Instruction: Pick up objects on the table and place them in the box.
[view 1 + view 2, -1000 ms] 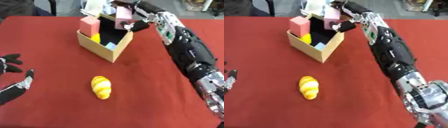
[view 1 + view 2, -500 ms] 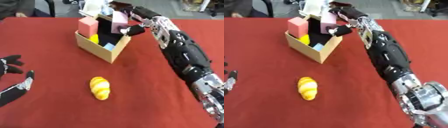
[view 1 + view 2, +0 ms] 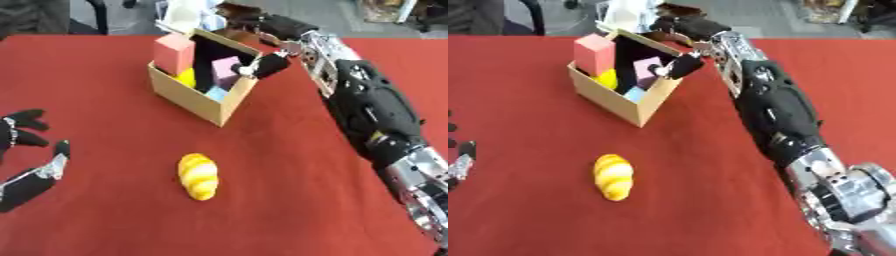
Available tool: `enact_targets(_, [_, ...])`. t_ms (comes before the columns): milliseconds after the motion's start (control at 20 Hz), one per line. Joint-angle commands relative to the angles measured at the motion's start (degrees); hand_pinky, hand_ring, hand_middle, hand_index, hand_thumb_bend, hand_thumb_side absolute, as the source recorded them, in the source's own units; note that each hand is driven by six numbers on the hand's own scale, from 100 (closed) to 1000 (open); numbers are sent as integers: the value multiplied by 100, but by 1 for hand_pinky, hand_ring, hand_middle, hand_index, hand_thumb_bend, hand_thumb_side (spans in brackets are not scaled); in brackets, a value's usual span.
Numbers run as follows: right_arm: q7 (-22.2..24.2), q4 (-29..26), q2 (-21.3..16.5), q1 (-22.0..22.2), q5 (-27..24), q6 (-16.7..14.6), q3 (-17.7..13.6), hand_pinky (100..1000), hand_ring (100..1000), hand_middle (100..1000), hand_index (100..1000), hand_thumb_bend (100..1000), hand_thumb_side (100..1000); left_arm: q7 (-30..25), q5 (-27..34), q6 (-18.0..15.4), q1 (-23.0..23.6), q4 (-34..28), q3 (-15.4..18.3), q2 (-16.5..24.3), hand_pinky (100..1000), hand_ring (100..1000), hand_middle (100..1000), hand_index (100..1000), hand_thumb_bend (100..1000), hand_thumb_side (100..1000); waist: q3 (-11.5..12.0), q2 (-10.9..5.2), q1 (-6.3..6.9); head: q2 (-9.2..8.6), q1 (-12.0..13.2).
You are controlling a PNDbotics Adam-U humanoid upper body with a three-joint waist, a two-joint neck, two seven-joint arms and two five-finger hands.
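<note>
An open cardboard box stands at the back of the red table. Inside it a pink-purple block leans against the right wall, beside a tall red-pink block, a yellow piece and a light blue piece. My right hand hovers over the box's right rim, open, with its fingers spread above and its thumb right beside the pink-purple block. A yellow bread-shaped toy lies on the cloth in front of the box. My left hand hovers open at the lower left.
A white object stands just behind the box at the table's far edge. My right forearm stretches along the table's right side. Red cloth lies between the toy and my left hand.
The pink-purple block went from above the box rim, held in my right hand, down into the box. The fingers have spread away from it. The left hand stayed put.
</note>
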Motion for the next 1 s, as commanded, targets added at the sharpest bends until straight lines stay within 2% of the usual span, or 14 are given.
enact_targets(50, [70,-573,-294,-32,-450,-351,237,873,861,921,987,295,613,46,-4,4,5,-69,103,91,671,551,606,814,274,140,-42,-205,-77,-38,67])
enact_targets(250, [505,-1571,-643,251,-1617,-801,796,865,847,900,980,261,602,88,-21,14,18,-35,140,95,672,551,605,814,270,138,-149,-204,-104,-30,121])
enact_targets(400, [1030,-2445,-896,518,-2497,-879,1220,862,843,885,972,255,610,112,-30,14,19,-19,164,107,672,552,605,814,267,135,-197,-195,-112,-34,155])
enact_targets(450, [1219,-2702,-945,596,-2739,-873,1351,861,841,877,969,412,620,123,-32,17,22,-17,176,114,673,552,604,814,253,140,-211,-193,-113,-31,163])
enact_targets(500, [1419,-2935,-972,670,-2961,-870,1485,861,841,876,969,241,617,135,-34,22,23,-15,189,118,673,552,604,814,267,135,-223,-192,-114,-28,172])
enact_targets(600, [1812,-3268,-934,776,-3323,-835,1735,857,837,867,969,221,633,152,-35,30,21,-8,205,121,672,552,603,814,266,134,-240,-192,-115,-21,183])
enact_targets(800, [2458,-3373,-599,929,-3547,-810,2071,853,828,858,970,195,653,146,-28,28,-2,8,195,113,672,552,603,814,266,134,-242,-192,-104,-20,172])
enact_targets(1000, [2617,-3055,-178,1118,-3178,-957,2133,850,825,856,969,184,626,115,-19,20,-20,20,175,97,674,553,604,815,265,135,-218,-180,-73,-29,158])
